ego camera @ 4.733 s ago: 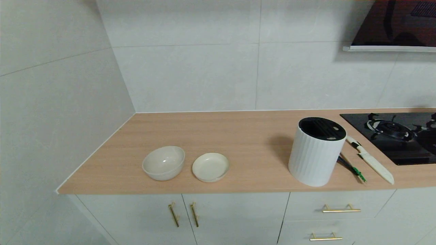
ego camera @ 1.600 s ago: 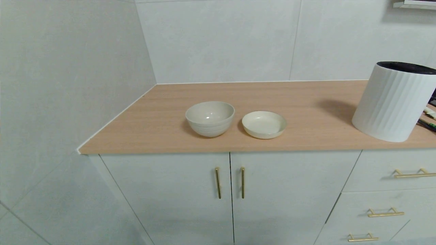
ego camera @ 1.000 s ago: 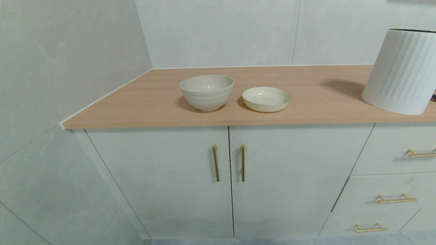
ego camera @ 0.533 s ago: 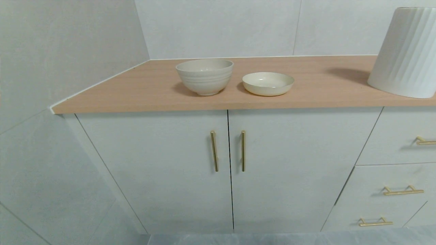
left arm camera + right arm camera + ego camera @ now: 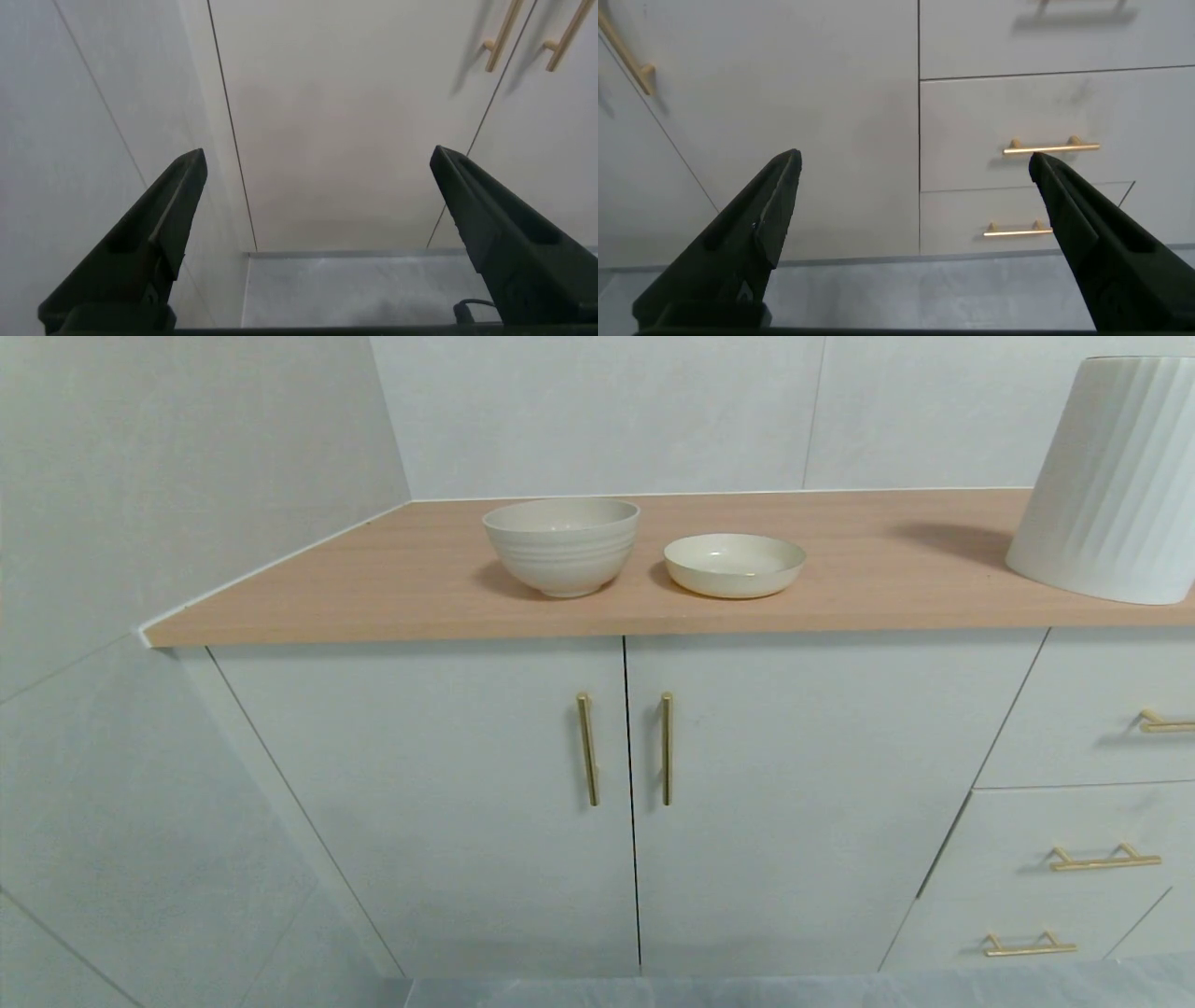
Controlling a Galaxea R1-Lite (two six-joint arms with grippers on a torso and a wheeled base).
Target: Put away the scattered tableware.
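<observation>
Black left pincer [image 5: 318, 154] and right pincer [image 5: 913, 157] (both agape) face cabinets [image 5: 429, 821].

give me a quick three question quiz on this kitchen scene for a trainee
1. Which stands on the robot's left of the shallow dish on the countertop? A) deep bowl B) knife C) cup
2. True or false: the deep bowl is stacked inside the shallow dish.
3. Fill in: the two cabinet doors below the countertop are both ___.
Key: 1 A; 2 false; 3 shut.
</observation>
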